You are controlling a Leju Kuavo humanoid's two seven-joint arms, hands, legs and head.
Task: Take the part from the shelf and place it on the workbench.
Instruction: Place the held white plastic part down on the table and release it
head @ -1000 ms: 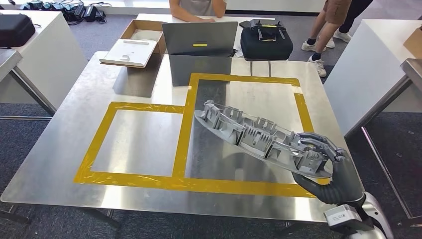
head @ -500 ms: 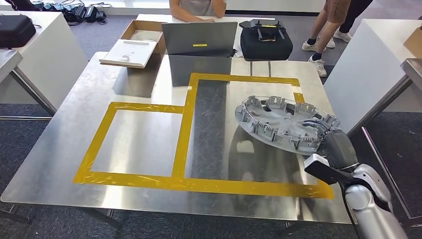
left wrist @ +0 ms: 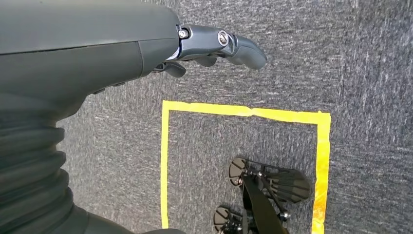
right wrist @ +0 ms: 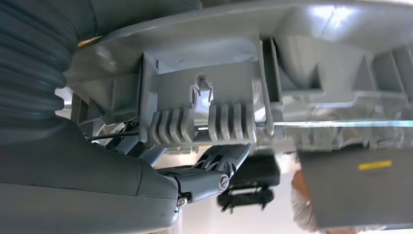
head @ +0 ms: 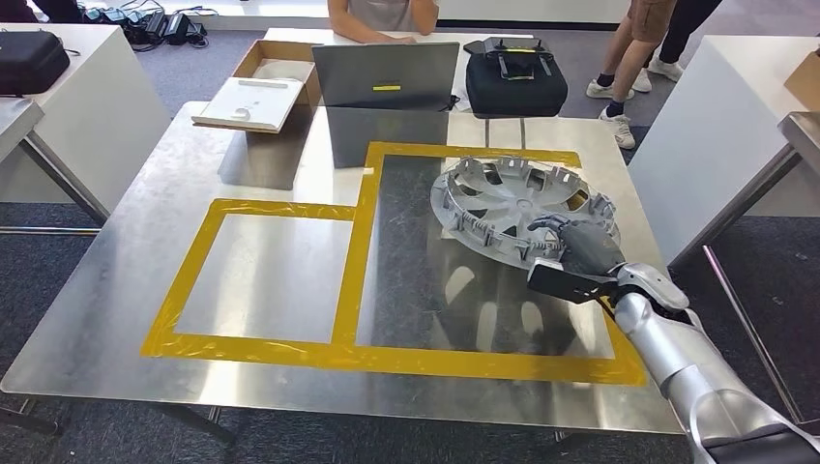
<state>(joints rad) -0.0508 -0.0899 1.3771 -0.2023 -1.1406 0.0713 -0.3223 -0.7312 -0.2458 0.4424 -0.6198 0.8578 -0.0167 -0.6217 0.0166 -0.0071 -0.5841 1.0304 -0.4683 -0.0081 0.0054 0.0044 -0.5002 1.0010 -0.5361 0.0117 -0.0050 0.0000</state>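
The part is a round grey wheel cover (head: 498, 196) with clips around its rim. It hangs tilted over the far half of the large yellow-taped rectangle (head: 464, 155) on the steel workbench (head: 135, 242), its hollow inner face toward me. My right hand (head: 578, 247) grips its near right rim. In the right wrist view the ribbed rim (right wrist: 229, 92) lies across the dark fingers (right wrist: 214, 168). Whether the cover touches the workbench I cannot tell. My left hand (left wrist: 146, 53) hangs over grey carpet, holding nothing, thumb stretched out.
A grey laptop (head: 385, 75), a black case (head: 515, 82) and a white box (head: 253, 101) stand along the workbench's far edge. A person sits behind the laptop (head: 382, 12); others stand at back right (head: 646, 48). White tables flank both sides. A smaller taped rectangle (head: 261, 275) lies to the left.
My right hand has carried the wheel cover from the near right of the rectangle to its far half and turned it, so the inner face now faces me.
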